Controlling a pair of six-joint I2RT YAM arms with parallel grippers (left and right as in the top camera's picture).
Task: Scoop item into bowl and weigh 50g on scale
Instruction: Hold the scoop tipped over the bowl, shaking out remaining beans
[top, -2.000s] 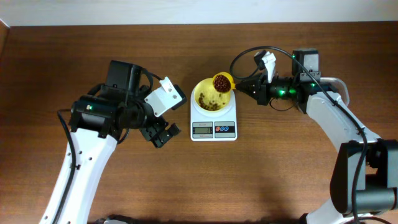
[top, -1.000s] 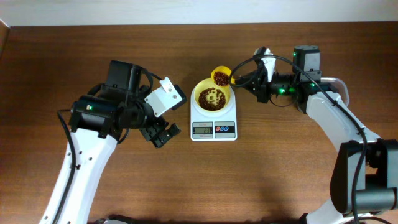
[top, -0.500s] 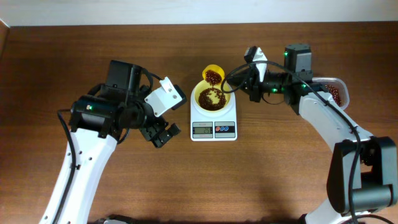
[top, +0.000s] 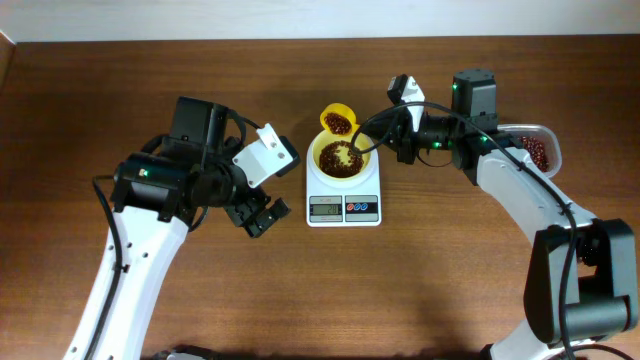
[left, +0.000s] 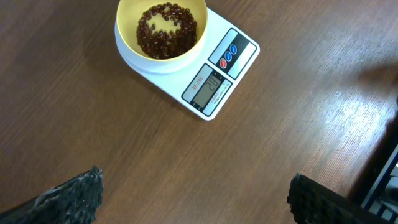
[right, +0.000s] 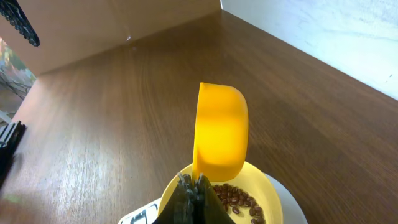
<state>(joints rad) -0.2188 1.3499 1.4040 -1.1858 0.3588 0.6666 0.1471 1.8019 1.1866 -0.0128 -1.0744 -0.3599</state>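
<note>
pale yellow bowl (left: 126, 28) on the scale (left: 214, 81) holds small reddish-brown beans (left: 166, 30); tilted yellow scoop (right: 221, 134) above holds more. right gripper (right: 194, 190) grasps it; left gripper (top: 258, 212) released.

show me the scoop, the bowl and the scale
scoop (right: 221, 134), right wrist view, rounded back of its cup
bowl (left: 126, 28), left wrist view, bare inner wall
scale (left: 209, 87), left wrist view, its grey display

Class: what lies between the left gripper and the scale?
Only bare wooden table separates the left gripper from the scale; the overhead and left wrist views both show it.
</note>
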